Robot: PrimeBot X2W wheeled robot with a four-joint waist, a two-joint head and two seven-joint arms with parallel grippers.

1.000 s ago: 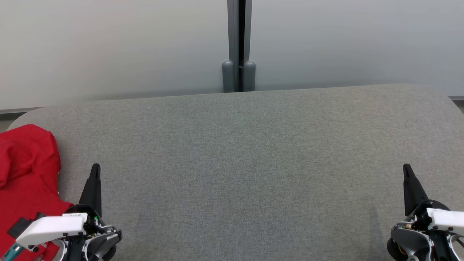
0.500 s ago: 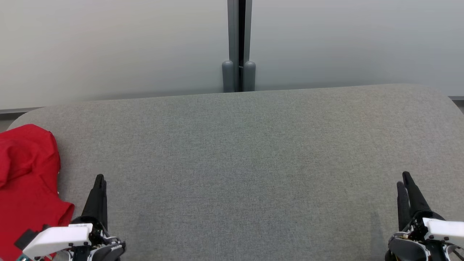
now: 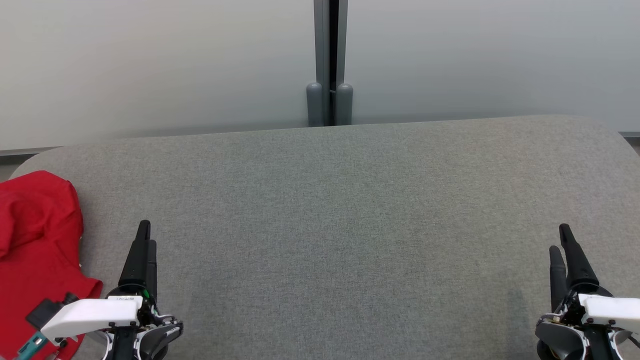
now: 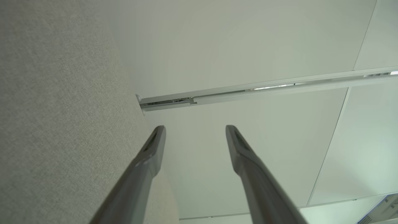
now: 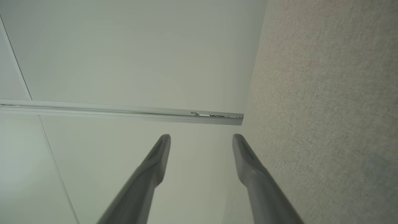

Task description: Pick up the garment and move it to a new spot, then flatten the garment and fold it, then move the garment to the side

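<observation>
— What's on your screen around the work area?

— On the head view I see a wide grey woven-fabric surface with rounded far corners (image 3: 350,200), running nearly edge to edge. Behind it stands a pale matte panelled wall (image 3: 150,65).

— Anything breaking up that wall?

— A dark grey vertical post (image 3: 329,45) at the middle, between two panels. At its foot I count two short grey round-topped cylinders (image 3: 315,106), one on each side, down at the fabric's far edge. On my left wrist view a slim pale rail (image 4: 264,87) crosses the wall, one end meeting the fabric.
</observation>
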